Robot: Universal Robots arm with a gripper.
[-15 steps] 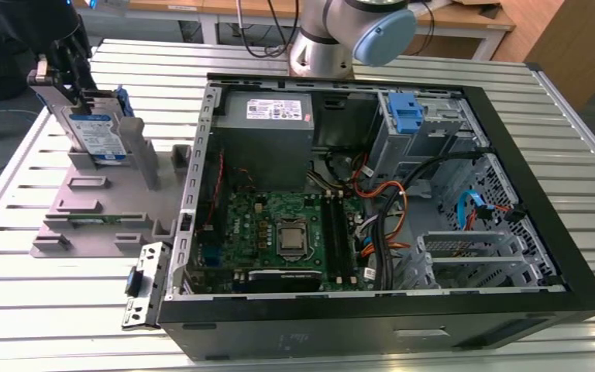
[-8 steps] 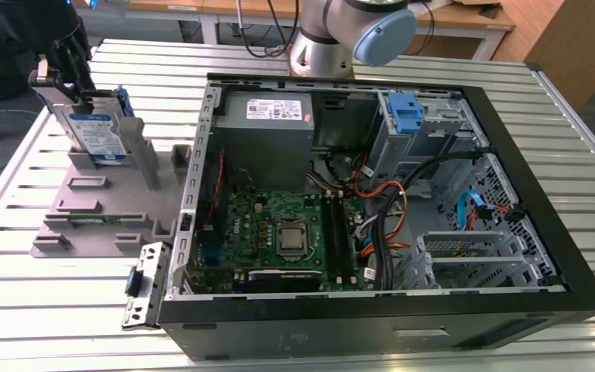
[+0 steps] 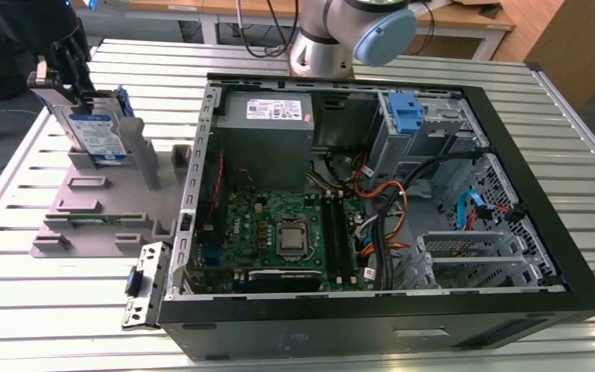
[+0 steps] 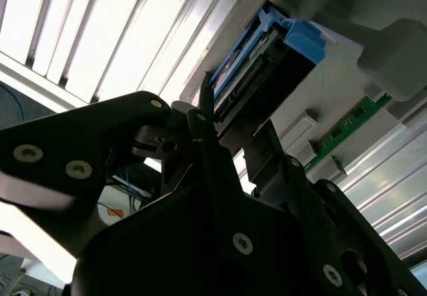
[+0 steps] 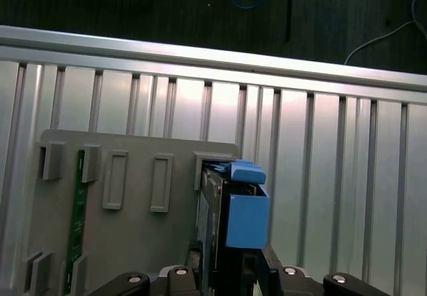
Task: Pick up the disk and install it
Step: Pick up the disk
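Slatted aluminium table (image 3: 49, 325): ribbed, shiny, hard. Open black computer case (image 3: 380, 322) on right: steel walls, green board inside. Grey matte plastic holder (image 3: 86, 213) on left, blocky slots. Disk (image 3: 99, 132) stands upright on edge in holder's far slot: flat silver metal slab, smooth blue plastic rails. My gripper (image 3: 62, 84) sits at disk's top edge; cannot tell whether clamped. Step, I judge: pickup, disk not yet out. Freeing it calls for firm hold, straight pull along slot, no twist.
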